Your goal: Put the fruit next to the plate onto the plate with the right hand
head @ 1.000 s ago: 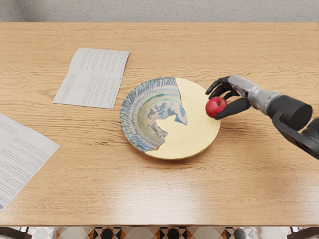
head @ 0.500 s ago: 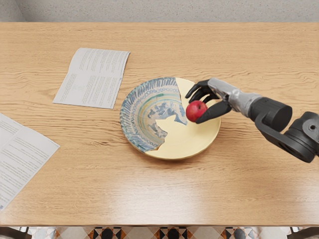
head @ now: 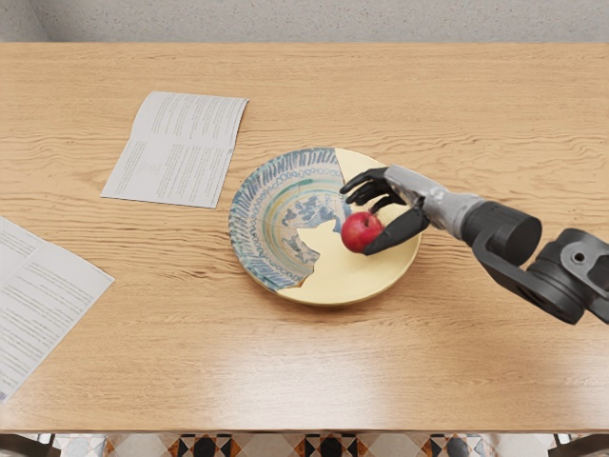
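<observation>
A round plate [head: 285, 271], half blue-patterned and half plain yellow, lies at the middle of the wooden table. My right hand [head: 373, 211] reaches in from the right over the plate's yellow half, its dark fingers [head: 362, 183] shut on a red apple [head: 360, 231]. The apple is low over the yellow surface, inside the rim; I cannot tell whether it touches the plate. The left arm does not show.
An open paper booklet [head: 177, 147] lies on the table [head: 476, 86] behind and left of the plate. Another sheet of printed paper [head: 38, 300] lies at the left edge. The right forearm [head: 533, 257] crosses the table's right side.
My right hand has carried the apple leftward from beside the plate's right rim to over its yellow half, and lowered it there. The plate and papers have not moved.
</observation>
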`<state>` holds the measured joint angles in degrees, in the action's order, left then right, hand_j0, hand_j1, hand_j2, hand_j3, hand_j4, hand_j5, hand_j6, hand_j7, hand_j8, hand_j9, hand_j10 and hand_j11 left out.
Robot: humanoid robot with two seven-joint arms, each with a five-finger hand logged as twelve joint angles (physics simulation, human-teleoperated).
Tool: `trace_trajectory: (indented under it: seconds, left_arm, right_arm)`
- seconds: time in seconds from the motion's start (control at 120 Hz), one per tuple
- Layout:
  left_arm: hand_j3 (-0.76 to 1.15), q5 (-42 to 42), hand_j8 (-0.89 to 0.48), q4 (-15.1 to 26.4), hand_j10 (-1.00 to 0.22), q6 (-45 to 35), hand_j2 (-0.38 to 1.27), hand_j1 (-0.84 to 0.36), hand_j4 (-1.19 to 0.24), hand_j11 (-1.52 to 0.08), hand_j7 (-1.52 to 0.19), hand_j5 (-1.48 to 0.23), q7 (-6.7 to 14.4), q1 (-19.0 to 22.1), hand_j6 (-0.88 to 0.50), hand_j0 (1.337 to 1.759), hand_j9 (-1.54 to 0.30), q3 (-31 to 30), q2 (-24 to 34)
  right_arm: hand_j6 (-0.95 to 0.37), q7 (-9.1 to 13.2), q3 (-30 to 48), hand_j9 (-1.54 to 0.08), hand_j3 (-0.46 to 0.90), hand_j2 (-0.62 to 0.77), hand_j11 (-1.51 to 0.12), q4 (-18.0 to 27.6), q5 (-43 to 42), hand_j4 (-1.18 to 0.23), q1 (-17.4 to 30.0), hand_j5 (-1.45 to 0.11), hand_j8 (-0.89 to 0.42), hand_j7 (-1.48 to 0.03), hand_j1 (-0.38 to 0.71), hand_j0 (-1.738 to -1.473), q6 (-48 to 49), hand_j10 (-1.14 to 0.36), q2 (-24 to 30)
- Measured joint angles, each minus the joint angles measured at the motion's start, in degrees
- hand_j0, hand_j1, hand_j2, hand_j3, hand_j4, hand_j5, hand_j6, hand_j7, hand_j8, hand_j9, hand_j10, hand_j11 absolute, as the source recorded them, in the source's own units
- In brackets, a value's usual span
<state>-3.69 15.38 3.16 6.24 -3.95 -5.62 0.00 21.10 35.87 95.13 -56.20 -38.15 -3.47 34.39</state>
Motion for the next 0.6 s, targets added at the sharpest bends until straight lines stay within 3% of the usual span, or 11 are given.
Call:
trace_trajectory:
  seconds: [0.175, 0.325, 0.442, 0.6]
  left_arm:
    - [0.0, 0.0, 0.0, 0.0, 0.0, 0.0, 0.0, 0.35, 0.0, 0.0, 0.0, 0.0, 0.0, 0.0, 0.0, 1.658, 0.0, 0.0, 0.0]
    - [0.0, 0.03, 0.0, 0.01, 0.0, 0.05, 0.0, 0.35, 0.0, 0.0, 0.0, 0.0, 0.05, 0.08, 0.0, 1.658, 0.0, -0.03, 0.0]
    - [0.0, 0.01, 0.0, 0.0, 0.0, -0.01, 0.0, 0.35, 0.0, 0.0, 0.0, 0.0, 0.13, 0.81, 0.0, 1.658, 0.0, 0.01, 0.0]
    - [0.0, 0.19, 0.0, -0.02, 0.0, -0.16, 0.0, 0.35, 0.0, 0.0, 0.0, 0.0, 0.26, 1.58, 0.0, 1.658, 0.0, 0.01, 0.0]
  right_arm:
    - [-0.2, -0.05, 1.57, -0.25, 0.0, 0.04, -0.25, -0.06, 0.14, -0.19, 0.28, -0.25, -0.15, -0.25, -0.15, -1.658, 1.39, -0.18, 1.09]
    - [-0.11, -0.09, 8.44, -0.14, 0.0, 0.02, -0.14, -0.67, 9.75, -0.1, 0.35, -0.14, -0.09, -0.14, -0.24, -1.658, 17.3, -0.1, 6.1]
    - [-0.07, -0.25, 12.86, -0.09, 0.0, 0.01, -0.09, -4.71, 19.86, -0.07, 0.36, -0.09, -0.06, -0.09, -0.27, -1.658, 31.13, -0.07, 13.22]
    - [-0.05, -0.52, 14.75, -0.06, 0.0, 0.0, -0.06, -12.78, 28.48, -0.05, 0.32, -0.06, -0.04, -0.06, -0.3, -1.658, 36.88, -0.05, 20.23]
